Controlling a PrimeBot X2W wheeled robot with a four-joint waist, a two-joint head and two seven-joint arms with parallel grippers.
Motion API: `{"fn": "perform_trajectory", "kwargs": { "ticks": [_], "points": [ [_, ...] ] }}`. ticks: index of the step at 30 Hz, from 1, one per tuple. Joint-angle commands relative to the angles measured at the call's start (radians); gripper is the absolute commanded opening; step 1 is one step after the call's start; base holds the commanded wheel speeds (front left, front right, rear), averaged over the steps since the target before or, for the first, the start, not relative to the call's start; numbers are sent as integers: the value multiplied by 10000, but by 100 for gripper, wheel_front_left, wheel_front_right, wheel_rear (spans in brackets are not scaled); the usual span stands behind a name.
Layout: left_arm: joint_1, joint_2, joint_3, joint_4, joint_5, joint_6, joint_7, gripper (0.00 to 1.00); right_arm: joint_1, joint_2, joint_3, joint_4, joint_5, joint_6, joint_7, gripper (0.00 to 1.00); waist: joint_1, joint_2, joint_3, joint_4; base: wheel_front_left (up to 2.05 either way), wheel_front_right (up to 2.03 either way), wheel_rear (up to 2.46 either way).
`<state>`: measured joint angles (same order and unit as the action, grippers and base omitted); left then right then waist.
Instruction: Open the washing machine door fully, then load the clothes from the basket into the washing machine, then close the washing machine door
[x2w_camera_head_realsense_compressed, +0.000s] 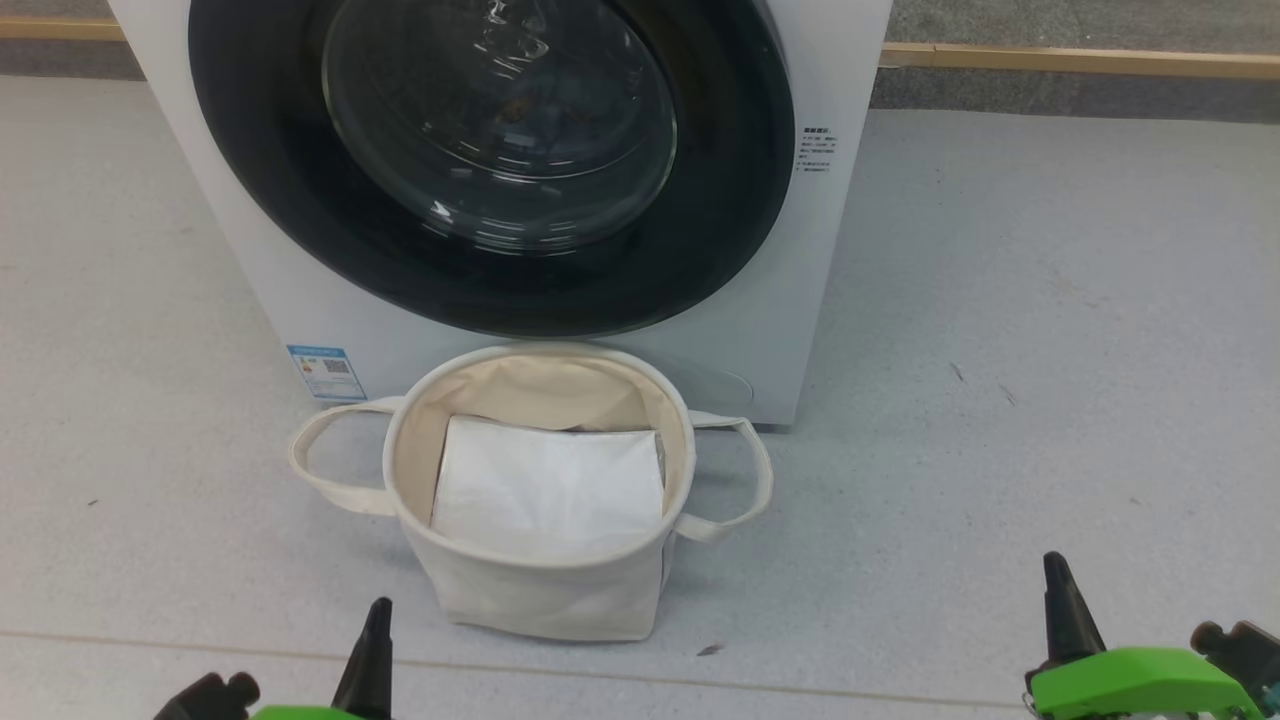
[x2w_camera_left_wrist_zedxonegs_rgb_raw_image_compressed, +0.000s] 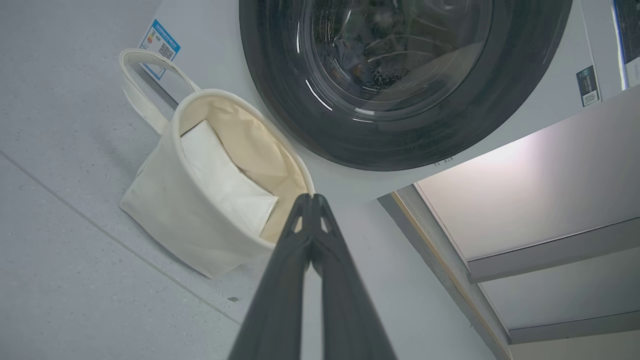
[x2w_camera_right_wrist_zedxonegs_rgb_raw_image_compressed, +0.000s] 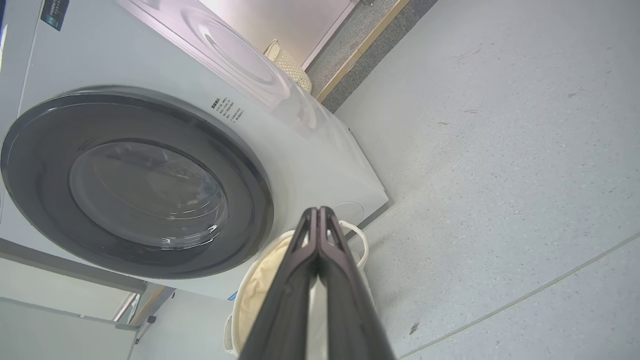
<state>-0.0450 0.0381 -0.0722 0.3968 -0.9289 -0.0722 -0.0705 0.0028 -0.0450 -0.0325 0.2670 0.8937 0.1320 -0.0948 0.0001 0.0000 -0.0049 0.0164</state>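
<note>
Washing machine door (x2w_camera_head_realsense_compressed: 490, 150): glossy black, bulging glass, seemingly shut. Round canvas basket (x2w_camera_head_realsense_compressed: 540, 600) in front. Left gripper (x2w_camera_left_wrist_zedxonegs_rgb_raw_image_compressed: 311, 200), right gripper (x2w_camera_right_wrist_zedxonegs_rgb_raw_image_compressed: 318, 212) pinched together.

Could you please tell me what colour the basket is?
The basket is cream, clearest in the head view.

One white front-loading washing machine (x2w_camera_head_realsense_compressed: 800, 300) has one round black door (x2w_camera_head_realsense_compressed: 500, 130) and one blue label (x2w_camera_head_realsense_compressed: 327, 372). One cream canvas basket (x2w_camera_head_realsense_compressed: 540, 590) has two looped handles (x2w_camera_head_realsense_compressed: 325, 460) and holds one flat white sheet (x2w_camera_head_realsense_compressed: 550, 490). There are two grippers, one left gripper (x2w_camera_left_wrist_zedxonegs_rgb_raw_image_compressed: 310, 197) and one right gripper (x2w_camera_right_wrist_zedxonegs_rgb_raw_image_compressed: 318, 210).
</note>
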Motion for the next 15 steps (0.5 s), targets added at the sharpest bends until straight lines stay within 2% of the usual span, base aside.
{"fn": "perform_trajectory", "kwargs": {
  "ticks": [1, 15],
  "points": [
    [-493, 64, 316, -393, -314, -96, 67, 0, -469, -172, 33, -298, 362, -6, 94, 0, 0, 0, 2, -5, 0, 0, 0],
    [-522, 76, 643, -631, -1691, -200, 443, 0, -600, -185, -94, -285, 1847, -7, 474, 0, 0, 0, 19, -39, 0, 0, 0]
  ]
}}
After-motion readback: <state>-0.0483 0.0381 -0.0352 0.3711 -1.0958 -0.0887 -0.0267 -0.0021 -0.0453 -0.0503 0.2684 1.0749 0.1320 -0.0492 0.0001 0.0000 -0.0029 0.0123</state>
